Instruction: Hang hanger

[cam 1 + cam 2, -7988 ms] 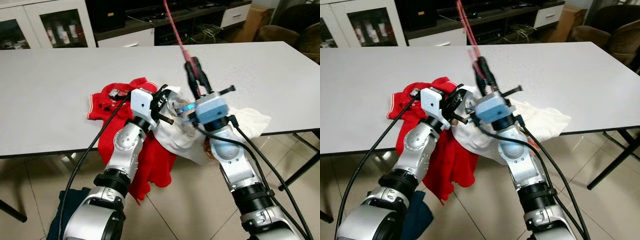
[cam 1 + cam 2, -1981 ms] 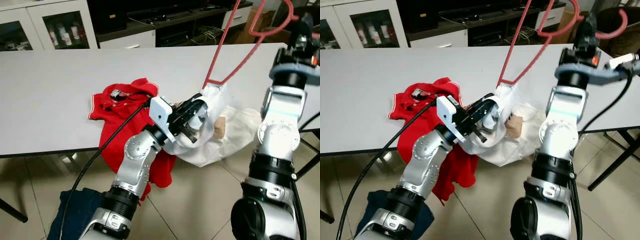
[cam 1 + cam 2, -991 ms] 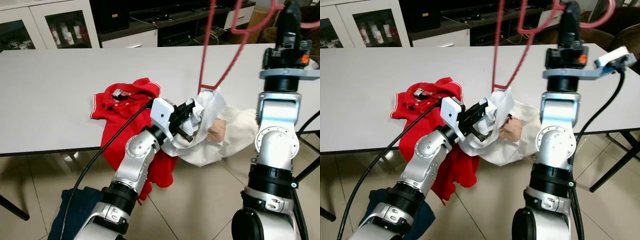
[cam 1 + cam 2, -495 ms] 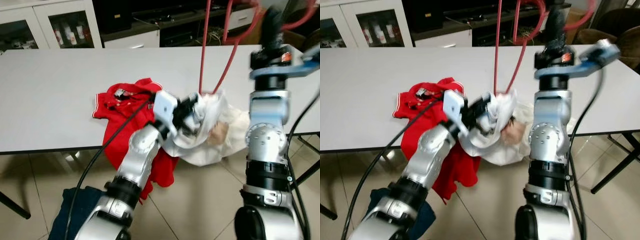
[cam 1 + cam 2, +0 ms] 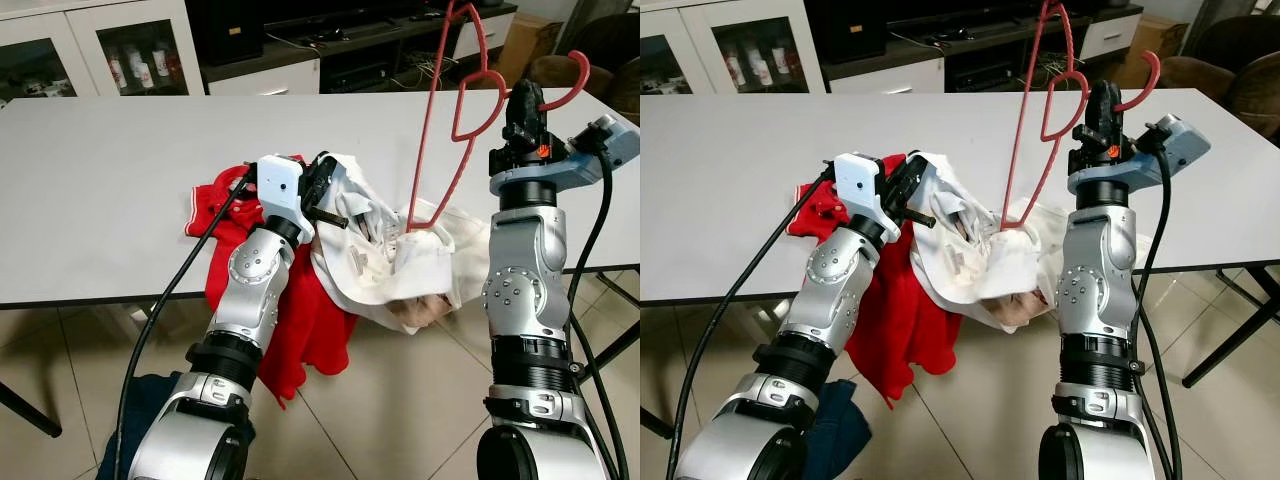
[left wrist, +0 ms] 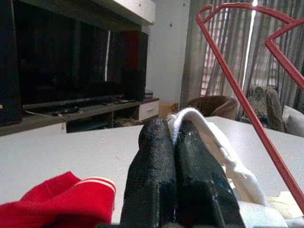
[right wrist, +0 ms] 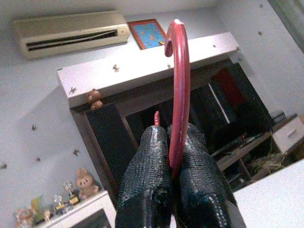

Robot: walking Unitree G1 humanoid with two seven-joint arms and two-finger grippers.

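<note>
We've got the right gripper clamped on the red hanger above the table and the left gripper pinching the white shirt, so we should probably feed that low corner in slowly.

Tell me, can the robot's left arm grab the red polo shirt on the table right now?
Probably not yet. The left gripper is already shut on the white cloth garment, so its fingers are full. The red polo shirt lies close beside it on the grey table, within easy reach once freed.
</note>
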